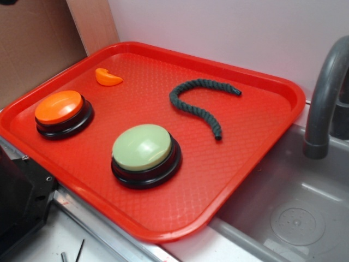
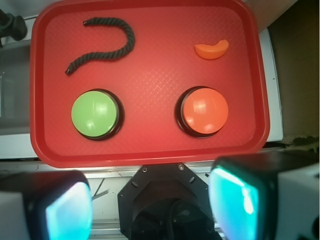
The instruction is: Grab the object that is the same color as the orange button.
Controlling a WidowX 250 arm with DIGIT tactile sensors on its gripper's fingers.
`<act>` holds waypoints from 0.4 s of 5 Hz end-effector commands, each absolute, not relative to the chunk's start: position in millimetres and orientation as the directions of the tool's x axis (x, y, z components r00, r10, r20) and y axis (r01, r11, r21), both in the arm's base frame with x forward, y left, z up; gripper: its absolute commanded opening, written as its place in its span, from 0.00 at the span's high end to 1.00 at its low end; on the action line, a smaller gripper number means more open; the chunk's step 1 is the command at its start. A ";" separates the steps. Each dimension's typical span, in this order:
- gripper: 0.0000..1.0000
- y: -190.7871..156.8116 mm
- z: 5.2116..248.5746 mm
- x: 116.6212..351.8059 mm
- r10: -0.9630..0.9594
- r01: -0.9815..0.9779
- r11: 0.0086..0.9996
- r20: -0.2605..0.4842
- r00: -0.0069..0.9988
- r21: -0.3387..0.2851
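Observation:
The small glossy orange crescent piece (image 1: 108, 77) lies on the red tray (image 1: 240, 164) near its far left corner; in the wrist view it (image 2: 212, 49) is at the upper right. The orange dome button (image 1: 60, 108) on a black base stands at the tray's left, and in the wrist view (image 2: 204, 110) it sits just below the crescent. My gripper (image 2: 155, 205) is high above the robot base, outside the tray's near edge, open and empty, with its two fingers (image 2: 235, 200) wide apart. The gripper does not show in the exterior view.
A pale green dome button (image 1: 143, 148) stands at the tray's front middle. A dark green rope (image 1: 199, 101) curls at the back right. A grey sink (image 1: 294, 218) and tap (image 1: 324, 98) are to the right. The black robot base (image 2: 165, 200) is below the gripper.

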State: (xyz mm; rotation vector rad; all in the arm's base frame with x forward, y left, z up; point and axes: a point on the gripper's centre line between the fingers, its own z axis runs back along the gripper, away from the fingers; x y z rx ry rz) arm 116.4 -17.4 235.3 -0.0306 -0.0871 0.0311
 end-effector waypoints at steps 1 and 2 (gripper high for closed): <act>0.00 -17.4 235.3 116.4 0.032 -0.030 0.999 0.086 0.996 -0.032; 0.00 -9.8 227.9 116.1 0.110 -0.102 0.990 0.082 0.991 -0.095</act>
